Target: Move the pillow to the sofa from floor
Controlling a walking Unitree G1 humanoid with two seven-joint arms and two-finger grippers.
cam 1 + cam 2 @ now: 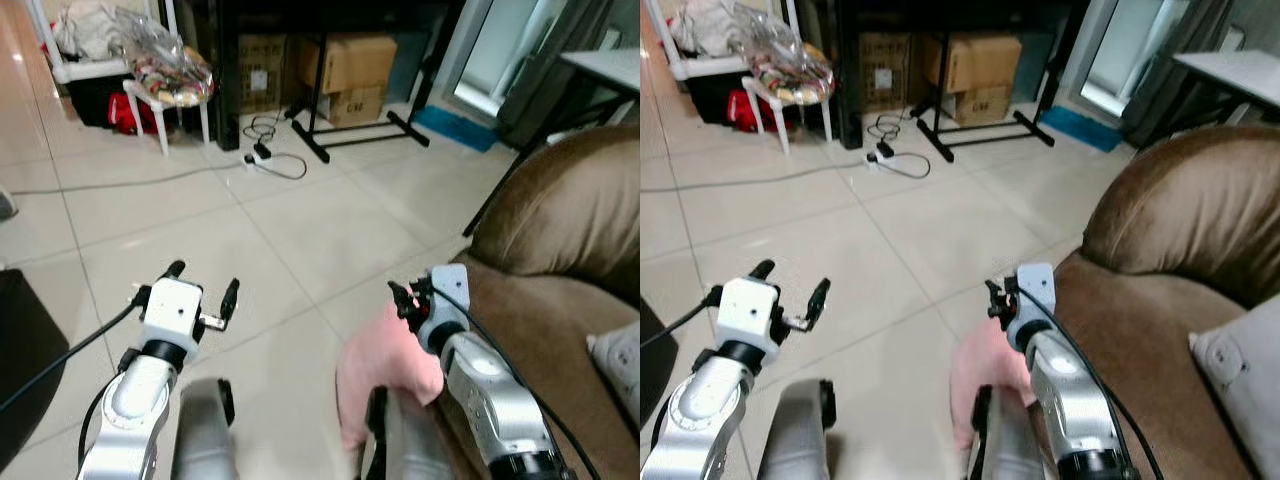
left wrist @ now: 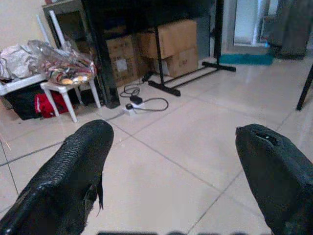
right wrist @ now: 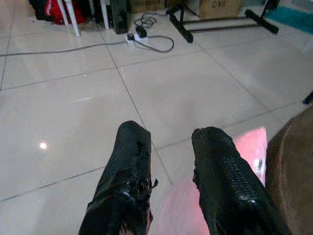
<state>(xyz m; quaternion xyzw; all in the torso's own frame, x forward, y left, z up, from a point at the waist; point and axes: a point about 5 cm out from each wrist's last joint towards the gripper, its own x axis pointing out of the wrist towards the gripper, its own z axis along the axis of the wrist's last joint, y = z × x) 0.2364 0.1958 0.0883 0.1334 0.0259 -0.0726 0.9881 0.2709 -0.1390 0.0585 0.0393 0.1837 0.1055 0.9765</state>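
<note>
Right wrist view: pink pillow (image 3: 195, 205) under and between the two black fingers (image 3: 225, 181), seen beyond the open gap; brown sofa edge at the side.
Right gripper (image 1: 405, 297): open above the pillow, not holding it yet; fingers partly hidden behind the wrist.
Pillow place: resting on the floor (image 1: 300, 250), just beside the front edge of the sofa (image 1: 560, 300) seat, not yet over the cushion.
Pillow axis: long axis roughly vertical, standing on the tiles against the sofa; lower end pointing at the floor.
Key relation: sofa seat to the robot's right of the pillow, close by; judged next need is a grasp, then a lift and a sideways carry to the right over the seat edge.
Nearer arm: right, already above the pillow and beside the sofa.
Left gripper (image 1: 203, 286): spread wide, holding nothing, raised over bare tiles well apart from the pillow.
Sofa seat: grey cushion (image 1: 618, 365) at the far right edge.
</note>
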